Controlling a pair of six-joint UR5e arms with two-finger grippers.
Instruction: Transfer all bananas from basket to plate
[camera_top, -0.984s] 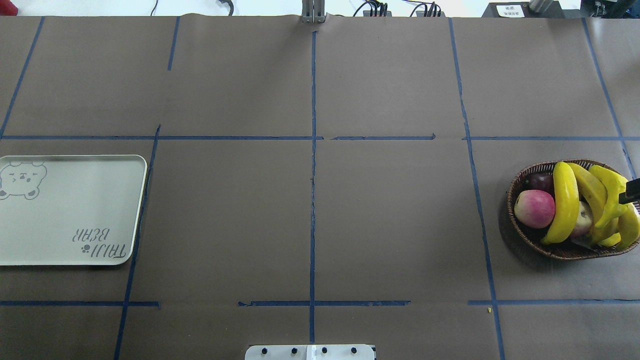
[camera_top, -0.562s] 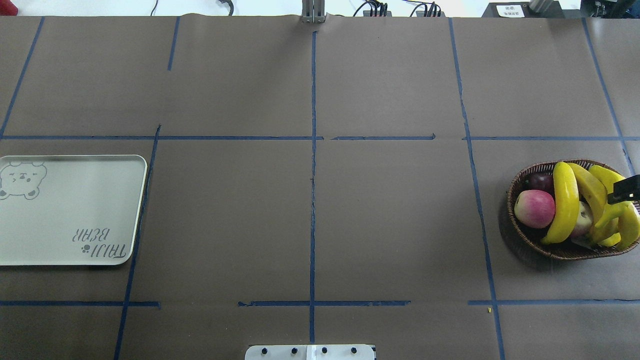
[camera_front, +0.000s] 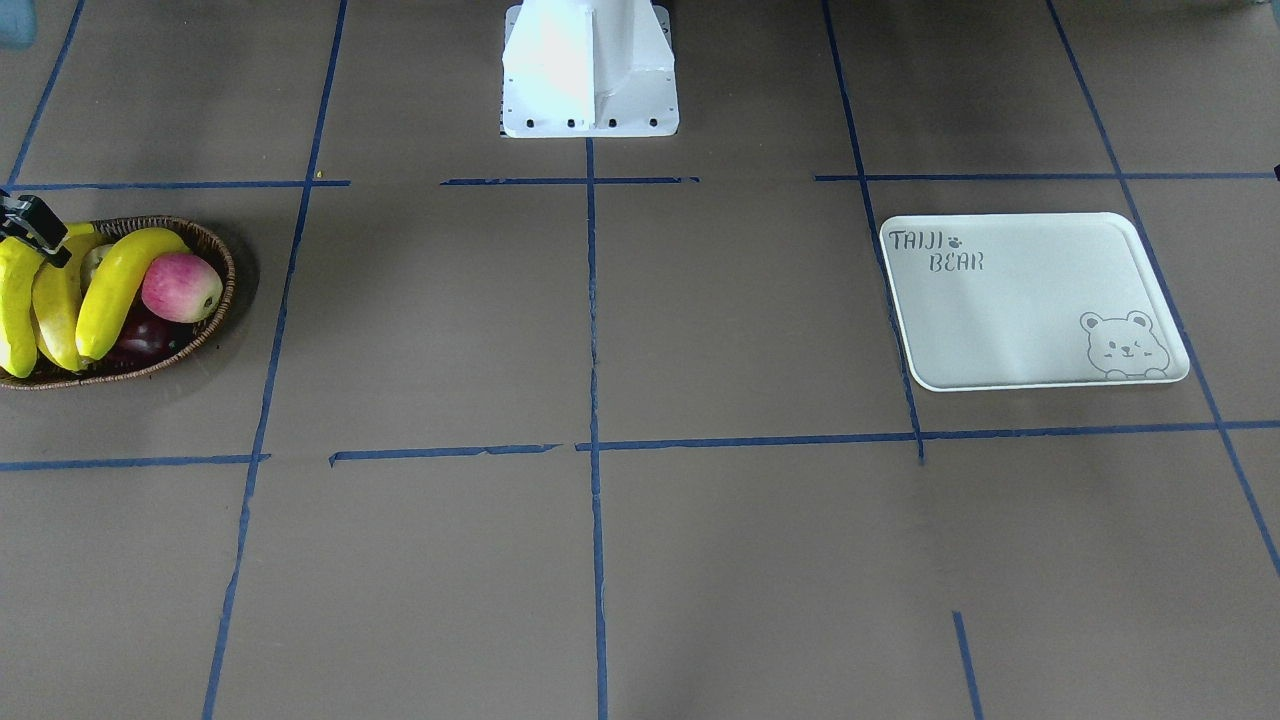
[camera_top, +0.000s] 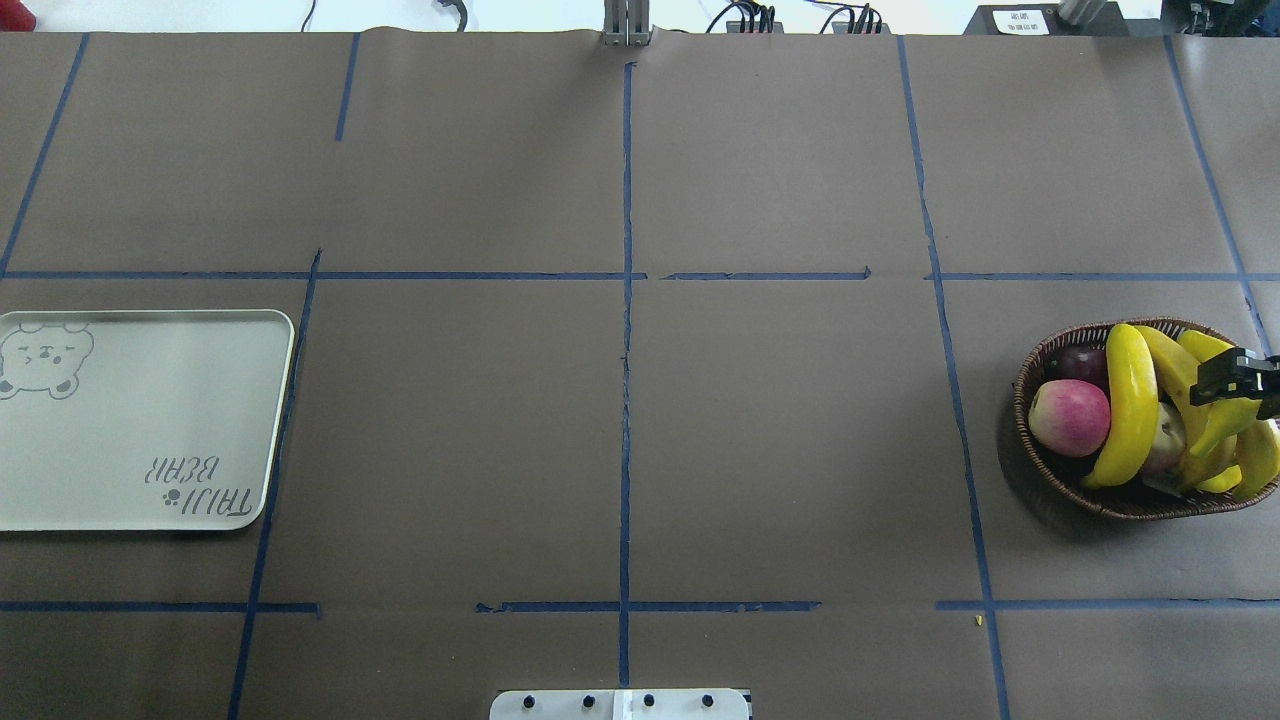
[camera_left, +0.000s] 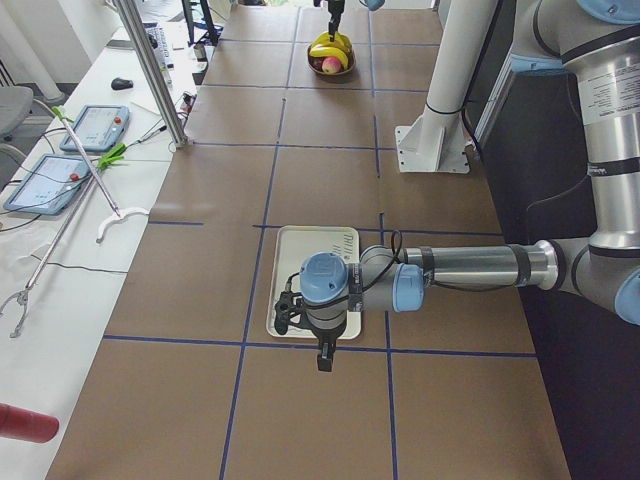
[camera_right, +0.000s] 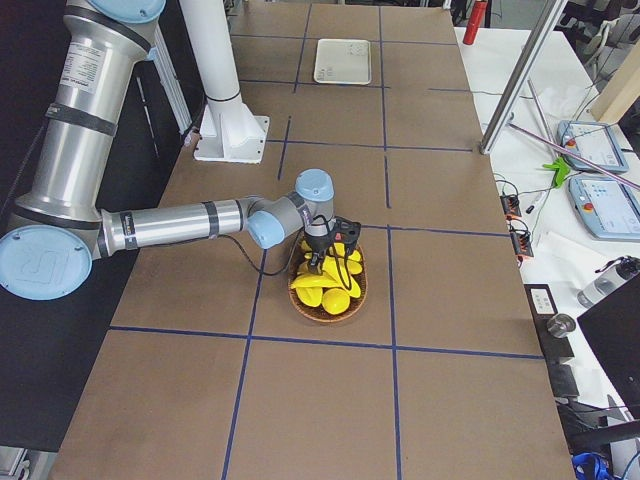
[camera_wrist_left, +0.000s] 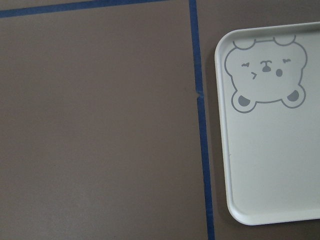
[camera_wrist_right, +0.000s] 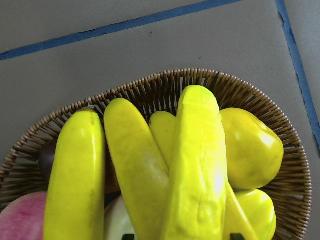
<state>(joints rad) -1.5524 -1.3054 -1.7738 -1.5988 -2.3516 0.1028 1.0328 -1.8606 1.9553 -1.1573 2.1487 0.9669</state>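
Several long yellow bananas (camera_top: 1132, 405) lie in the brown wicker basket (camera_top: 1040, 460) at the table's right; they also show in the front view (camera_front: 115, 285). My right gripper (camera_top: 1240, 378) hovers over the basket's right part, open. In the right wrist view its fingertips (camera_wrist_right: 129, 236) stand apart on either side of the middle banana (camera_wrist_right: 197, 170), not touching it. The pale TAIJI BEAR plate (camera_top: 140, 420) lies bare at the far left. My left gripper (camera_left: 322, 360) hangs over the plate's end (camera_wrist_left: 275, 175); I cannot tell whether it is open or shut.
A red apple (camera_top: 1068, 417), a dark plum (camera_top: 1080, 362) and plump yellow-green fruits (camera_wrist_right: 250, 150) share the basket. The robot's white base (camera_front: 590, 70) stands at mid-table on the robot's side. Brown paper with blue tape lines lies between basket and plate.
My right gripper has moved from the view's right edge further in over the basket, above the bananas. The bananas, basket and plate have not moved.
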